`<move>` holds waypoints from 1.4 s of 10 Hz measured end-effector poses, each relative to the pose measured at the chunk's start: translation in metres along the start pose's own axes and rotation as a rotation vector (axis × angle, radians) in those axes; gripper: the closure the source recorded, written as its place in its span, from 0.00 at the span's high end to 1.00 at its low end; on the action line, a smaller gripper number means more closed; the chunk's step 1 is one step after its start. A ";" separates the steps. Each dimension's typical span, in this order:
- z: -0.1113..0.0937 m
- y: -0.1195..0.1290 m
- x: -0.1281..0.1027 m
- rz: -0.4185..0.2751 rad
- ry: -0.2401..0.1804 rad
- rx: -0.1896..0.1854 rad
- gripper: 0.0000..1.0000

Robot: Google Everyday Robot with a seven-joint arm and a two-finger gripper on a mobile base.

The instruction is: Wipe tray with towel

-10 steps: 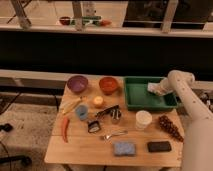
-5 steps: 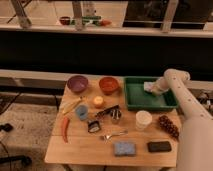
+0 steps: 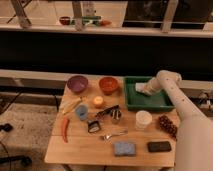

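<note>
Now, hand (image 3: 149,89) on white towel (image 3: 140,87) at far side of green tray (image 3: 148,102), grip indiscernible.

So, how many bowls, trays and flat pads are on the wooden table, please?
Bowls: 2 (purple bowl, orange bowl)
Trays: 1 (green tray)
Pads: 2 (blue pad, black pad)
Total: 5
The tool is inside the green tray, at the towel.
</note>
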 end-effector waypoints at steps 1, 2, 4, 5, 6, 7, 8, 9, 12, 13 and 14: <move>0.000 0.003 -0.005 -0.006 -0.006 -0.006 0.04; -0.004 0.011 -0.007 -0.012 -0.014 -0.011 0.04; -0.020 0.033 -0.001 -0.010 -0.013 -0.023 0.04; -0.026 0.043 -0.001 -0.009 -0.014 -0.029 0.04; -0.033 0.049 0.000 -0.009 -0.014 -0.031 0.04; -0.039 0.053 0.002 -0.007 -0.015 -0.033 0.04; -0.041 0.054 0.001 -0.006 -0.019 -0.035 0.04; -0.041 0.053 0.000 -0.009 -0.021 -0.036 0.04; -0.046 0.039 0.010 -0.004 -0.017 -0.012 0.04; -0.054 0.032 0.016 0.001 -0.015 0.011 0.04; -0.063 0.026 0.023 0.004 -0.010 0.037 0.04</move>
